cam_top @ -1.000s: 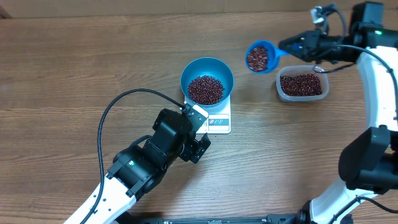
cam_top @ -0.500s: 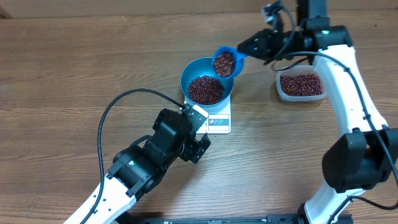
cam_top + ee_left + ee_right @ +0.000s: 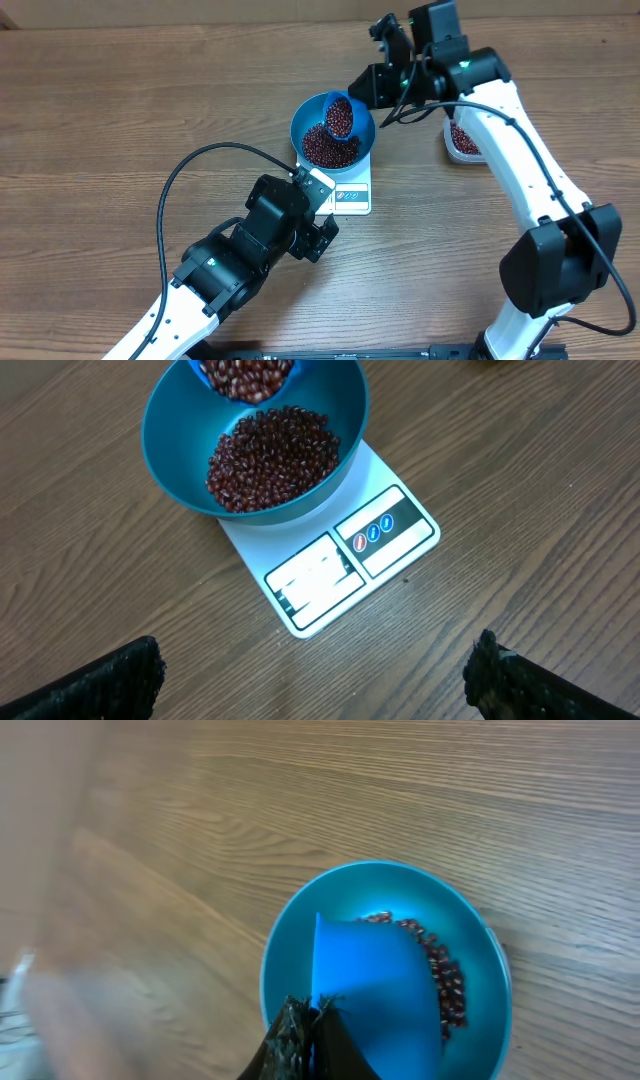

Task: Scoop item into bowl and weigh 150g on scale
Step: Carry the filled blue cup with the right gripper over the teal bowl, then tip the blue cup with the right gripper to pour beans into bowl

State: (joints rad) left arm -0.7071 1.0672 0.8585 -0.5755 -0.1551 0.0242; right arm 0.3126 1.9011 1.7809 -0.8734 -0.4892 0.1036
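My right pincer clamps a smooth blue scoop tilted over the round bowl of tiny oval beans; left pincer gapes.

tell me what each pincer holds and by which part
Right pincer grips the blue scoop by its handle; left pincer is open, holding nothing.

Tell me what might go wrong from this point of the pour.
1. The loaded scoop is tilted over the bowl, which already holds beans; dumping everything may overshoot the target.
2. It hangs close to the rim: beans may bounce out, or a bump could shift the bowl on the scale.
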